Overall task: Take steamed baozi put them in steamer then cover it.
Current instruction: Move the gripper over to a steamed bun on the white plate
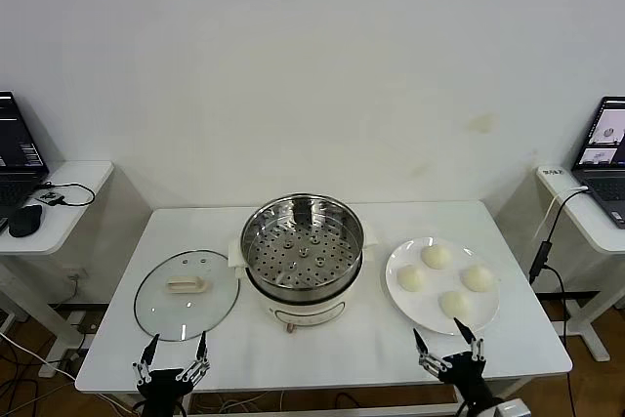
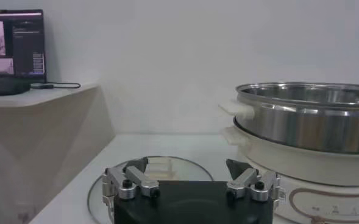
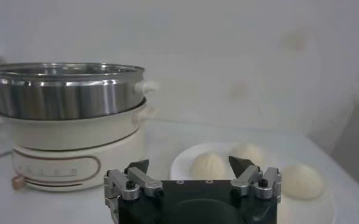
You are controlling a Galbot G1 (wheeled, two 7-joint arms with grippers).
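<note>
Steamer (image 1: 303, 259) at table centre stands uncovered, its perforated tray bare. Four steamed baozi (image 1: 437, 256) sit on a white plate (image 1: 398, 290) to its right; the cover (image 1: 186, 294) lies flat on the table (image 1: 342, 349) to its left. The left gripper (image 1: 175, 347) and right gripper (image 1: 444, 338) hover at the near edge, fingers spread and holding nothing, arms cut off by the frame.

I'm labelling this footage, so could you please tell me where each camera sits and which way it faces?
Head view: from the robot's head, looking down on the table with cover, steamer and plate of steamed baozi; the left gripper and right gripper show at the near edge, jaws open.
Left wrist view: low behind the left gripper, facing the cover and the steamer's side.
Right wrist view: low behind the right gripper, facing the baozi and steamer.
Shared: all three views show the steamer.
</note>
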